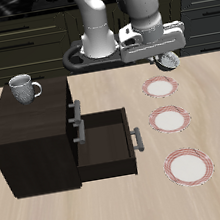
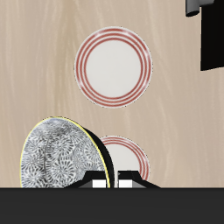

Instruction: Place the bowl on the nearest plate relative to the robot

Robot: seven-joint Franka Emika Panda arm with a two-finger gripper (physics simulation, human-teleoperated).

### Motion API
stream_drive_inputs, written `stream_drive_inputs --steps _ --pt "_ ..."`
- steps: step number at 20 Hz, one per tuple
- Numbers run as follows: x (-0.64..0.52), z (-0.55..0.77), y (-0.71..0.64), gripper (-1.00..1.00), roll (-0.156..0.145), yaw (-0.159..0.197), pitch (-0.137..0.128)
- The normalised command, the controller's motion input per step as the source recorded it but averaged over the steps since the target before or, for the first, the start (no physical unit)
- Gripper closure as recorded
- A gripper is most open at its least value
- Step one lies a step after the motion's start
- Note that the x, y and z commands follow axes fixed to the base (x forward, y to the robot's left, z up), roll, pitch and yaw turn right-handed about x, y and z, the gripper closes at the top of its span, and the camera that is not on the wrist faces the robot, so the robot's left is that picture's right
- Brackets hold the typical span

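Desk (image 1: 119, 212) carries a dark cabinet (image 1: 35, 135) and three plates in a row. The plate (image 1: 161, 87) farthest back is the goal. Bowl (image 2: 63, 156) hangs above it, tilted, fingers (image 2: 112, 181) pinching its rim. Judged rigid, light, glazed, likely slippery and breakable; a rim grip suits it, released low.

bowl (image 2: 61, 156): cut by tool body in wrist view, tiny in exterior | plate (image 2: 125, 154) beneath: partly hidden by bowl in wrist view, clear in exterior | tool (image 1: 165, 60): finger gap unreadable
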Motion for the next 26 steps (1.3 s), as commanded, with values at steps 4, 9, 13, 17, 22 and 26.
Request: stream_drive_inputs --steps 4,9,13,17,22,26 --pt "-0.3 -0.15 0.03 1.0 0.027 -0.015 -0.015" --pt "-0.15 -0.07 -0.01 1.0 0.011 0.027 -0.027" --pt "-0.25 -0.25 0.05 1.0 -0.042 0.094 -0.068" --pt "-0.15 -0.32 -0.02 1.0 -0.002 -0.033 0.008" --pt "-0.29 -0.13 0.01 1.0 -0.019 0.053 -0.065" --pt "-0.24 -0.15 0.01 1.0 -0.001 0.029 -0.048"
